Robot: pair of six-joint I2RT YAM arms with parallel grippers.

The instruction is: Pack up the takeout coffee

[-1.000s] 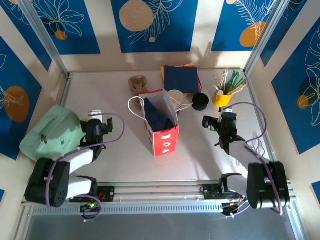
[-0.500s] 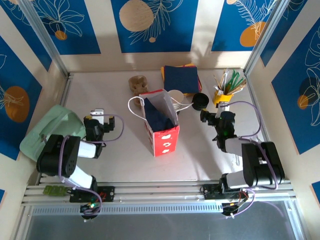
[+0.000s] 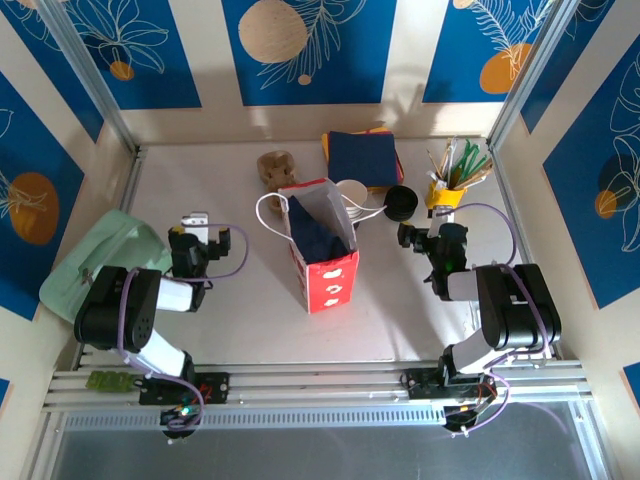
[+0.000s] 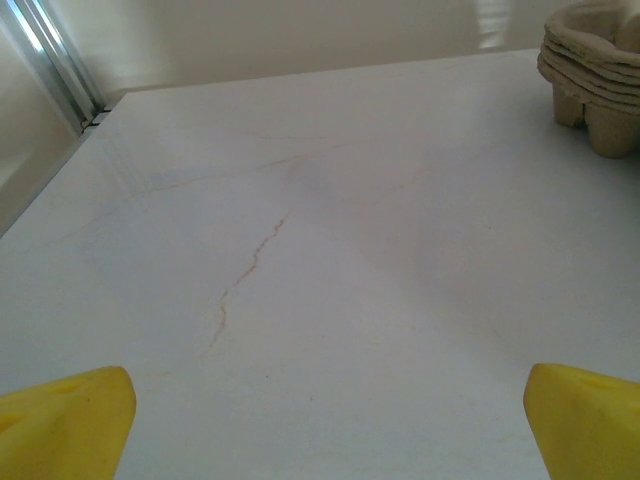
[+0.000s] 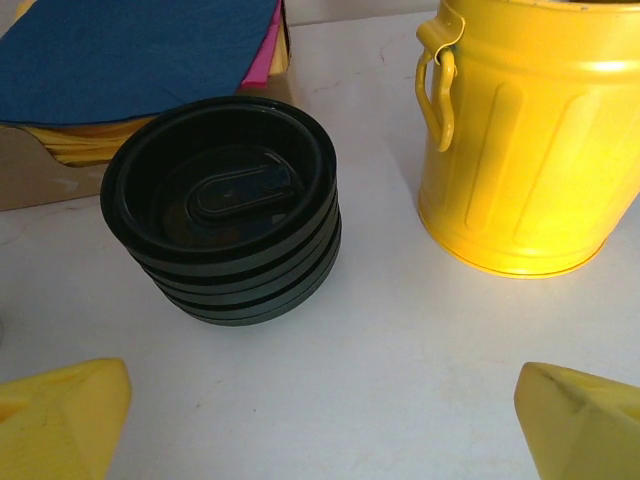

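the takeout coffee cup (image 3: pixel 352 192) stands near the table's far edge, just behind the red bag (image 3: pixel 322 250). the right gripper (image 5: pixel 325 425), jaws spread wide and empty, faces the black lids (image 5: pixel 222 205) beside the cup. the left gripper (image 4: pixel 325 425), equally spread, is well apart.

Quick headcount for you: one red paper bag (image 3: pixel 325 275), one yellow bucket (image 5: pixel 520 140) of stirrers (image 3: pixel 458 160) (too small and bunched up to count), and one stack of black lids (image 5: pixel 225 205), looks like four or so. You've also got one stack of paper cups (image 3: pixel 352 192), number hard to tell, one pile of napkins (image 5: pixel 140 60) in three colours, one stack of pulp cup carriers (image 4: pixel 597 70), and one green pouch (image 3: pixel 100 258).
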